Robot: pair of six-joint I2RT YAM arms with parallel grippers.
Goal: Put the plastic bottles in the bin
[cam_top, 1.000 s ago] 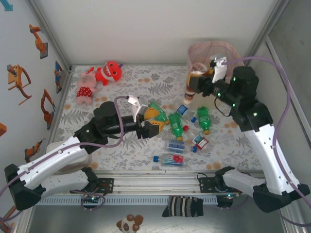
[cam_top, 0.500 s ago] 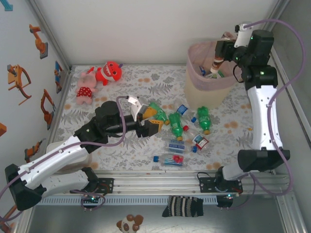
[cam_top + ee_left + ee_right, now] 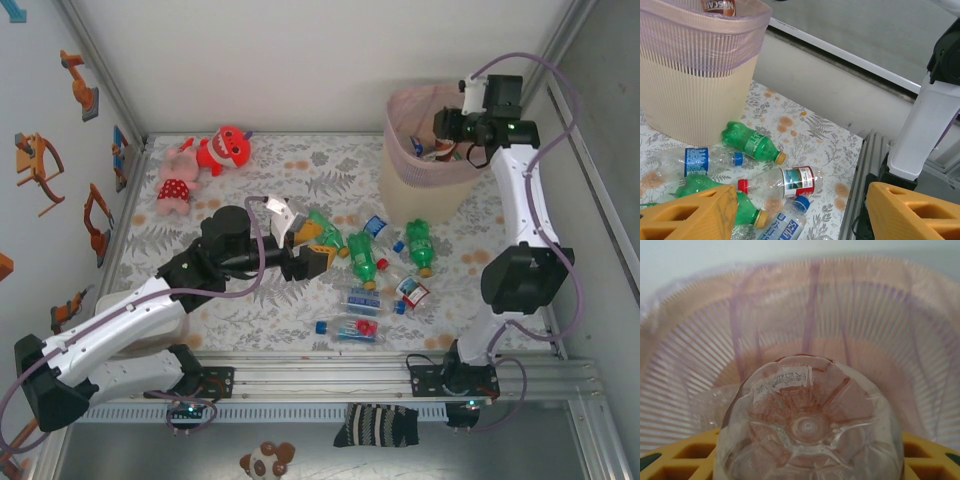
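"Right gripper [image 3: 807,452] is squeezed tight on a clear bottle [image 3: 807,420]. I hold it over the open top of the bin [image 3: 875,335]. The bin stands at 1 o'clock on the table [image 3: 290,185]."

"What about your other one?"

"Left gripper [image 3: 800,210] is partly open and holds nothing. It hovers near the middle of the table. The loose bottles lie in front of it, toward 4 o'clock from the middle. I see a green bottle [image 3: 750,144] and a red-capped bottle [image 3: 777,182] just beside it. More bottles are close by."

"What could go wrong?"

"If I let go too near the rim, I think the clear bottle could hit it and bounce back out. The bin looks light, so a bump from my arm might tip it over. The bottles on the table are round and smooth. If my left fingers push one from the side, it could roll away."

"Is there anything you can't see?"

"Yes. From my right wrist I see just the bottom of the clear bottle. Its cap and label are hidden. I can't tell how full the bin is. From my left wrist, one green bottle is partly covered by my own finger, and the bin's top edge is cut off."
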